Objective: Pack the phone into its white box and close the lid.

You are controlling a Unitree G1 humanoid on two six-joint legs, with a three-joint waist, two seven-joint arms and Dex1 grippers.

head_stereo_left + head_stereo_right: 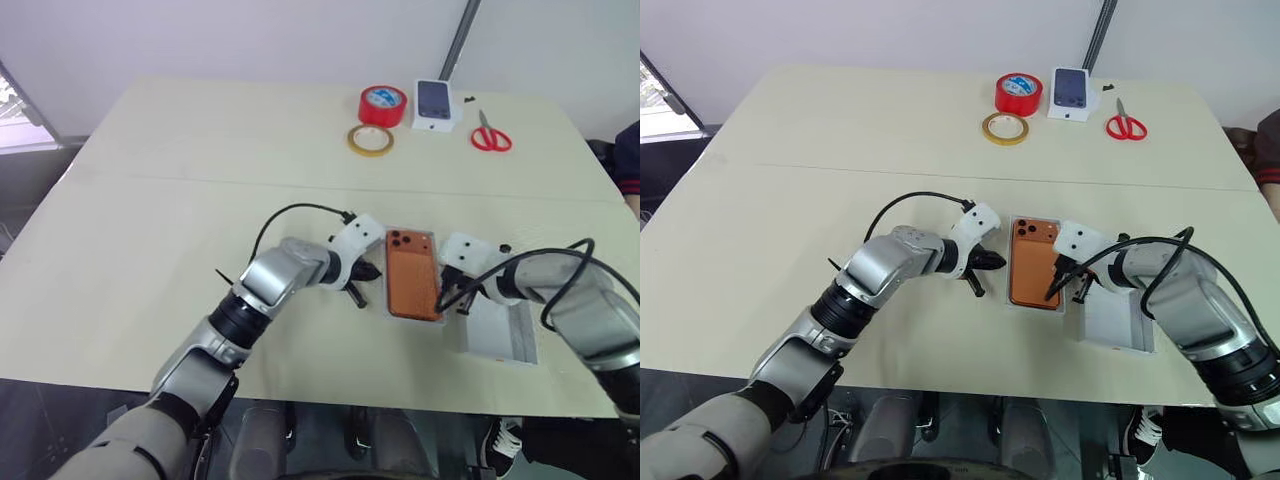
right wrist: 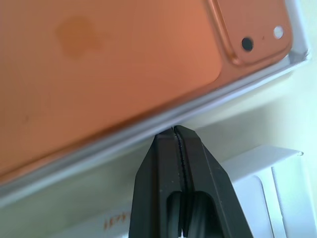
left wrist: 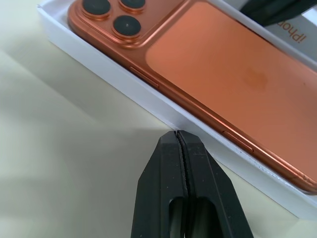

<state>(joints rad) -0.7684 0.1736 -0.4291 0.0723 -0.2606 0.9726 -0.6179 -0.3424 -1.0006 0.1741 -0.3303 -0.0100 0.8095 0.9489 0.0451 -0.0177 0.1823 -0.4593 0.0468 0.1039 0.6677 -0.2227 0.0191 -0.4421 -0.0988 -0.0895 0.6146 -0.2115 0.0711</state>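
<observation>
The left end effector [image 1: 362, 283], fingers pressed together and empty, rests just beside the white box [image 3: 124, 89], where the phone [image 1: 413, 274] already lies. The right end effector [image 1: 452, 299] is also closed and empty at the box's other side. The lid [image 1: 497, 330] lies open-side up on the surface [image 1: 150, 200] to the right, so closing is left.

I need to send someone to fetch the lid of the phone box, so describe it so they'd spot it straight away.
On the cream table, look at the near edge on the robot's right. The lid lies there, white inside facing up, just right of the white box holding the orange phone. It is the open white tray with nothing in it.
</observation>
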